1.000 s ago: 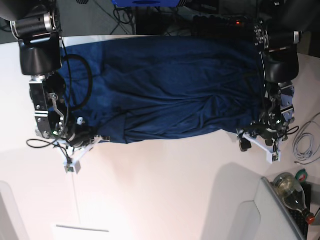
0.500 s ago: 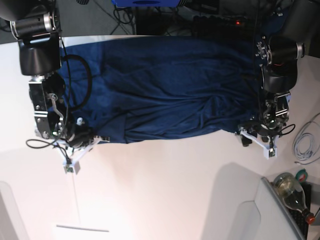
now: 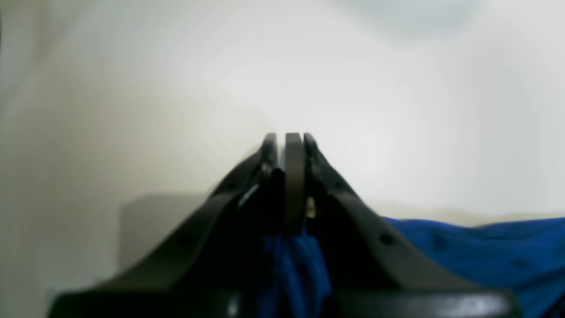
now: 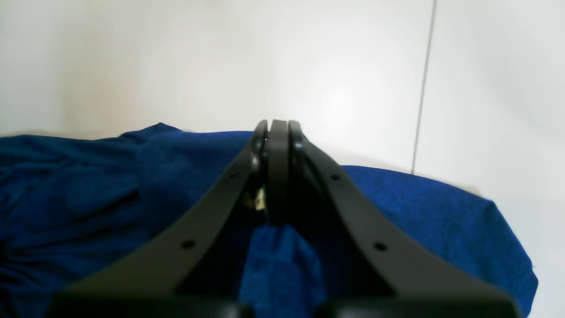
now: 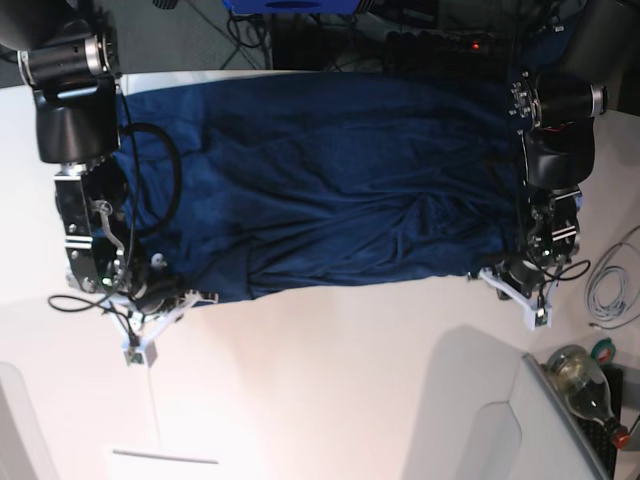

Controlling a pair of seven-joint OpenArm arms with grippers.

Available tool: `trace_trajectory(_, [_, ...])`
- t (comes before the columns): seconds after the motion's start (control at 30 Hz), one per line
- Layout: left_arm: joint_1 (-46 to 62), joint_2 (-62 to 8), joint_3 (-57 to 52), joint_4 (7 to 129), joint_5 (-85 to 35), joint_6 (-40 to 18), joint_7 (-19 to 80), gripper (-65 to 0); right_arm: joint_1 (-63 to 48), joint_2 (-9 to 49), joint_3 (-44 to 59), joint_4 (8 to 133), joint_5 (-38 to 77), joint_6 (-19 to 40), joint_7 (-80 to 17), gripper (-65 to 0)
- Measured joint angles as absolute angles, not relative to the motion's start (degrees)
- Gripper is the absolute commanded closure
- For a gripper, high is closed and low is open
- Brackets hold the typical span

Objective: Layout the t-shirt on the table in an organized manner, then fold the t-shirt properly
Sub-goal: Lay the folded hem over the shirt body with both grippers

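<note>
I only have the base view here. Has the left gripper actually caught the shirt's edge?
Observer: Yes. In the left wrist view the left gripper is shut, with a fold of the t-shirt bunched between its fingers.
Operator: And the right one?
Observer: Same. The right gripper is shut on a tuck of cloth.
Operator: What's past its tips?
Observer: Bare white table, crossed by a thin dark seam.

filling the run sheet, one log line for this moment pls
left end effector shut on t-shirt | right end effector shut on t-shirt | t-shirt spread on table
</note>
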State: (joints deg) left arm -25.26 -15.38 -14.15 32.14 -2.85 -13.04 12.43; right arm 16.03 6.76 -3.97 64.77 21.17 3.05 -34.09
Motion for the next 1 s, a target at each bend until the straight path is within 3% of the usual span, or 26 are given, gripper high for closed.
trace_trajectory(0.33, [-16.56, -15.79, -14.44, 58.76, -10.61, -13.3, 28.91, 0.0, 16.12, 6.9, -4.12, 64.82, 20.93, 3.05, -34.28, 0.0])
trace_trajectory(0.57, [-11.16, -16.08, -14.57, 70.67, -11.18, -13.32, 29.47, 0.0, 15.97, 8.01, -4.23, 65.52, 20.8, 3.05, -34.15, 0.0])
trace_trajectory(0.77, [-9.06, -17.23, -15.33, 77.38, -11.44, -13.39, 29.85, 0.0, 12.88, 7.94, -4.03, 73.67, 21.1, 3.05, -34.3, 0.0])
trace_trajectory(1.0, [-7.64, -17.02, -19.22, 82.19, -11.27, -13.32, 33.43, 0.0, 9.65, 7.97, -4.32, 74.96, 20.95, 3.05, -34.54, 0.0])
